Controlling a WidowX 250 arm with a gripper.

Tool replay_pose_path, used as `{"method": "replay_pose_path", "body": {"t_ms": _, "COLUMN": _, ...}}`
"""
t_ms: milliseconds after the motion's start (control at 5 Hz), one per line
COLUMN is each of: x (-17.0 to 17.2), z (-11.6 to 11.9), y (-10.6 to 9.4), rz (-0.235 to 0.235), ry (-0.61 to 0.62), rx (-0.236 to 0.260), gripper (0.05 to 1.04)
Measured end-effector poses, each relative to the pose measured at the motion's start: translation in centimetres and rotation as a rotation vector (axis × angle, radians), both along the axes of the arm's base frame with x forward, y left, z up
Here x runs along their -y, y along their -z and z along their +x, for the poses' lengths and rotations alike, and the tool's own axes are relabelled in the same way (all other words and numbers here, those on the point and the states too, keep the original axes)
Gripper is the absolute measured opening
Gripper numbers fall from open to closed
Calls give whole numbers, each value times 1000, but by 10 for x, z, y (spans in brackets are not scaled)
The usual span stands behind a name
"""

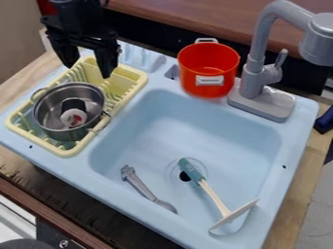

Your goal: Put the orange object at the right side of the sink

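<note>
The tool [86, 71] hangs above the back part of the pale yellow dish rack [65, 151], at the left of the light blue sink [228, 119] in the camera view, its two fingers wide apart and nothing held between them. The orange pot [207, 73] is well apart from the tool, off to its right. It stands upright at the back edge of the sink, just beside the gray faucet [252, 82], with one white handle toward the front and another at the back. The sink is set on a light wooden desk [305, 170] that shows along its left and right sides. Behind the sink runs a brown wooden surface [195, 17], and a dark blue thing [325, 121] pokes in beyond its right side. The rack sits on the left part of the sink and carries a metal pot [58, 133] with loop handles; inside that pot are a black piece [73, 103] and, touching it, a round white piece with red on it [73, 117]. Down in the sink, a gray utensil [139, 185] lies toward the front left, and a teal-headed utensil [190, 170] with a pale handle slants from the drain toward the front right.
</note>
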State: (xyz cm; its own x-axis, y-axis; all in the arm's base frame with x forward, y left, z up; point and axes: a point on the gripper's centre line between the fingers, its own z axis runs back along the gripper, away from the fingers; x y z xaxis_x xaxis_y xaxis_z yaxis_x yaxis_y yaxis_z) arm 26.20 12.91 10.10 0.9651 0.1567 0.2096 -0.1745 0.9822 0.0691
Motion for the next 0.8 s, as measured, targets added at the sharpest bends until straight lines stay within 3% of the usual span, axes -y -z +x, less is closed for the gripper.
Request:
{"method": "replay_pose_path", "body": {"t_ms": 200, "x": 4, "z": -2, "y": 9, "rz": -15, "ry": -12, "rx": -25, "gripper": 999}}
{"method": "replay_pose_path", "body": {"t_ms": 400, "x": 20, "z": 16, "y": 16, "rz": -1, "ry": -188, "rx": 29, "gripper": 999}}
{"method": "replay_pose_path", "body": {"t_ms": 600, "x": 42, "z": 34, "y": 22, "rz": 5, "ry": -261, "rx": 46, "gripper": 999}}
{"method": "replay_pose_path", "body": {"t_ms": 800, "x": 46, "z": 58, "y": 24, "rz": -15, "ry": -385, "rx": 81, "gripper": 999}}
